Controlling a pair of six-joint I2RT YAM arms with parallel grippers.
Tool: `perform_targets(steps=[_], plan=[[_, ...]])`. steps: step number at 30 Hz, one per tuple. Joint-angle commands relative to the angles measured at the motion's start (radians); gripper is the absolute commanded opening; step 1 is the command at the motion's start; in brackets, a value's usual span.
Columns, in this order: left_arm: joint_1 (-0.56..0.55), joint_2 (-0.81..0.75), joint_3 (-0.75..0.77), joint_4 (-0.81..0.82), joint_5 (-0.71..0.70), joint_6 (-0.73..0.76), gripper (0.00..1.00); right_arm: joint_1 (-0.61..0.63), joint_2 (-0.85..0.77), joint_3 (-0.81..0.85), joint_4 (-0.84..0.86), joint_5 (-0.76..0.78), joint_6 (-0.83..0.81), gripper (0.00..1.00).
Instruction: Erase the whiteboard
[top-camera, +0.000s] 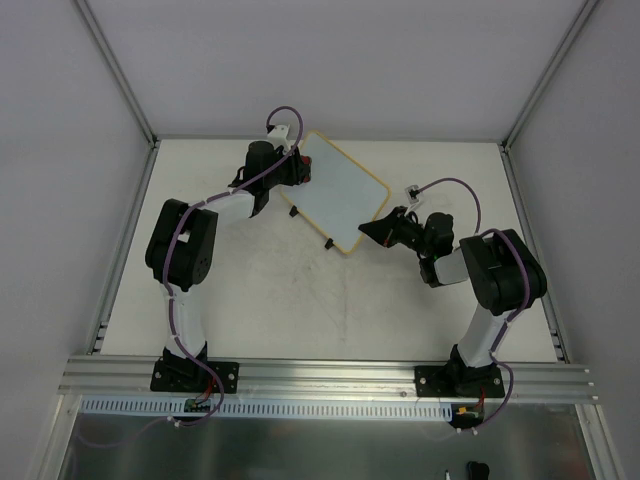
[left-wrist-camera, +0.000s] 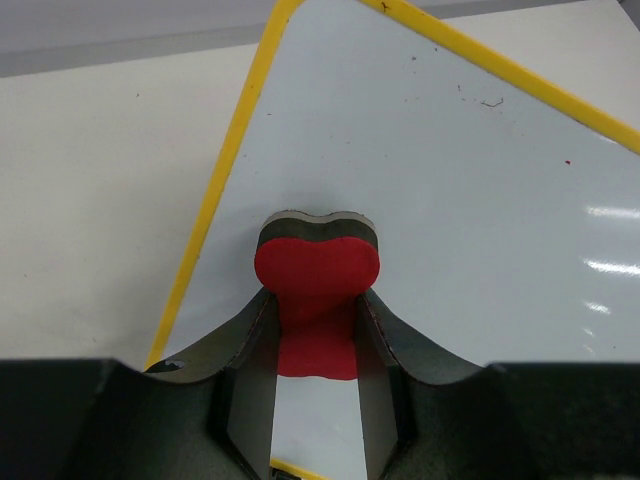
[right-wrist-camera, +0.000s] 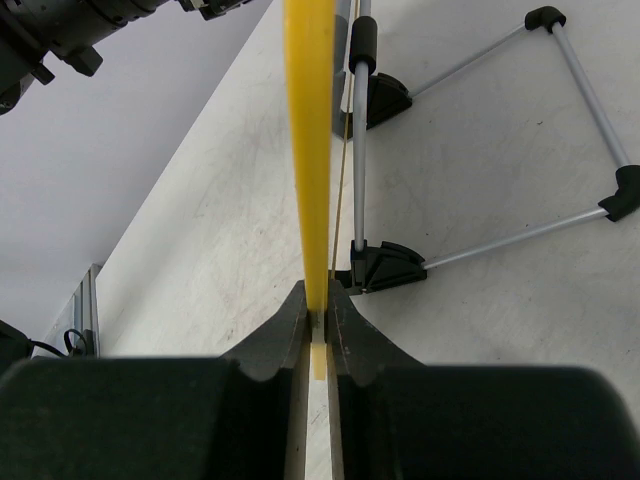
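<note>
**Q:** Whiteboard (top-camera: 342, 193) location and heading?
**A:** Far centre of the table (top-camera: 300, 300), propped tilted on its wire stand (right-wrist-camera: 358, 170). Its long axis runs diagonally, far-left to near-right.

**Q:** Surface and clearance?
**A:** White face, yellow frame (right-wrist-camera: 310, 150), a few faint specks. Bare table lies on the near side. The far corner is near the back wall (top-camera: 330, 60).

**Q:** End effectors?
**A:** The right gripper (right-wrist-camera: 318, 310) is clamped on the frame edge. The left gripper (left-wrist-camera: 318, 300) grasps the red eraser (left-wrist-camera: 318, 265), set against the board face.

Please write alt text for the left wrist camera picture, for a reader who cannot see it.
The left gripper holds a red eraser against the whiteboard, whose white surface looks almost clean. The board's yellow frame runs along the left and top edges, with the pale table behind it.
</note>
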Motion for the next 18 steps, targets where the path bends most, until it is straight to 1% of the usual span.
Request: perform_targets(steps=[1, 11, 15, 18], plan=[[-0.01, -0.043, 0.026, 0.031, 0.02, -0.01, 0.0, 0.021, 0.002, 0.025, 0.242, -0.053, 0.016, 0.0], [-0.01, 0.082, 0.25, -0.012, -0.006, -0.003, 0.0, 0.023, -0.004, 0.018, 0.242, -0.053, 0.013, 0.0], [-0.01, 0.116, 0.307, -0.028, -0.008, -0.001, 0.0, 0.021, -0.004, 0.02, 0.242, -0.053, 0.011, 0.0], [-0.01, 0.12, 0.318, -0.049, -0.004, 0.007, 0.0, 0.021, -0.005, 0.018, 0.242, -0.053, 0.013, 0.0]])
